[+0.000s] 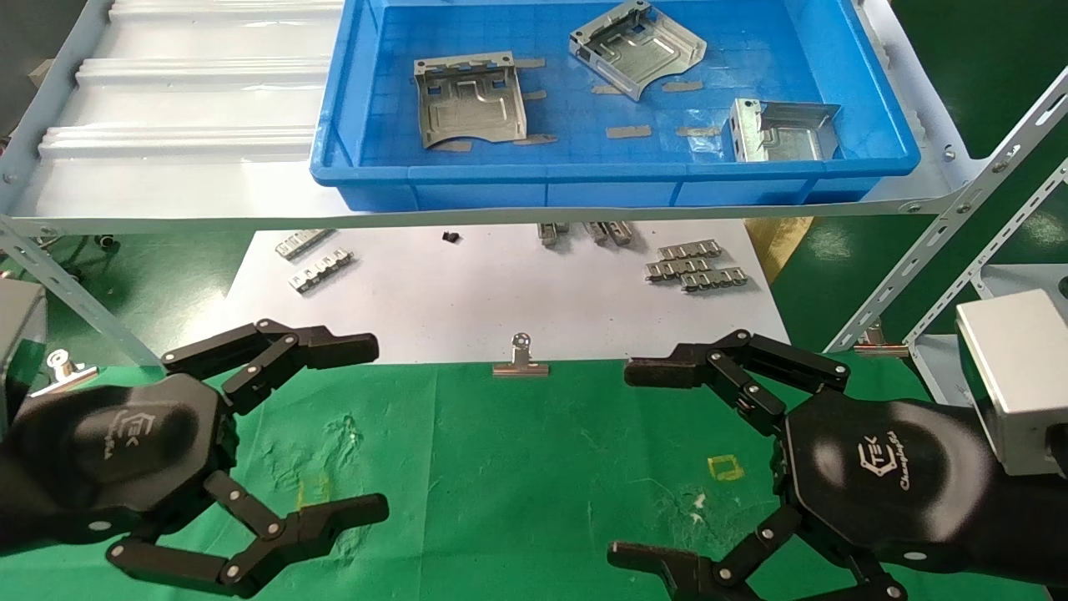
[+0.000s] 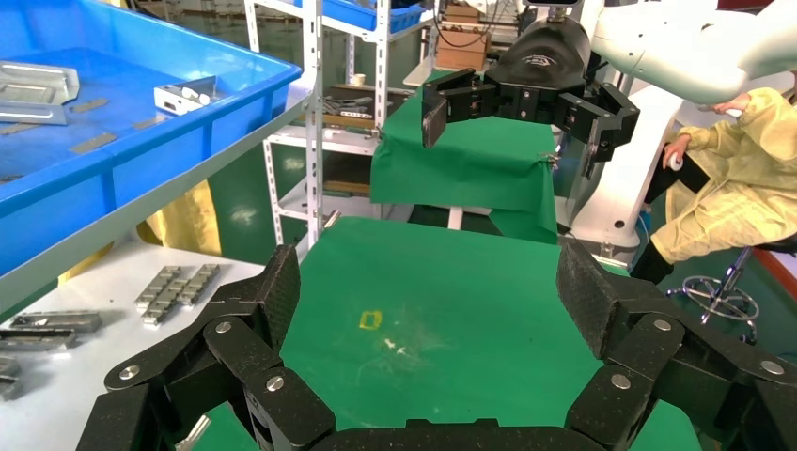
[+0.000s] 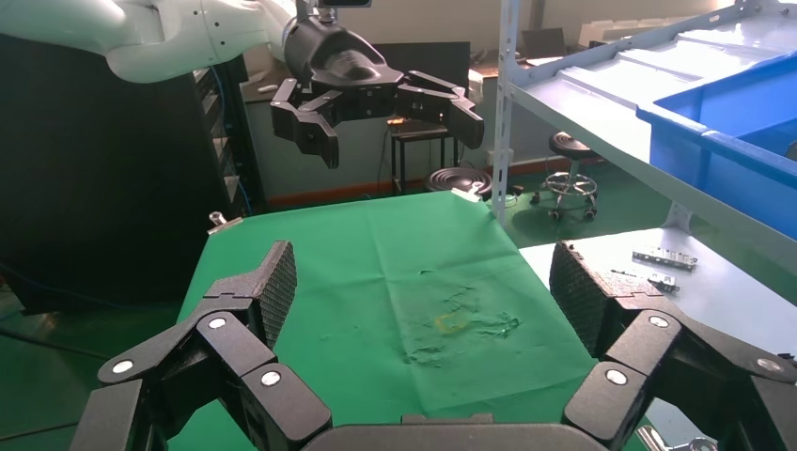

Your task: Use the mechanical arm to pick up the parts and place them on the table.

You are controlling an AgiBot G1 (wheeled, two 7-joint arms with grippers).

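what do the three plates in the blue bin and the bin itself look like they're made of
The three silvery stamped plates look like thin sheet metal: dull grey sheen, bent-up edges, pressed channels. The blue rectangular bin looks like moulded plastic: uniform colour, glossy, ribbed wall.

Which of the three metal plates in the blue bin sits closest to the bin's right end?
The plate in the front right corner of the bin. The other two lie farther left: one near the back middle, one toward the left.

Three parts (image 1: pixel 472 98) (image 1: pixel 637 47) (image 1: pixel 783 129) lie apart in the blue bin (image 1: pixel 584 188) on the shelf, while the left gripper (image 1: pixel 373 427) and right gripper (image 1: pixel 627 461) hover wide open, facing each other, over the table (image 1: pixel 517 467).
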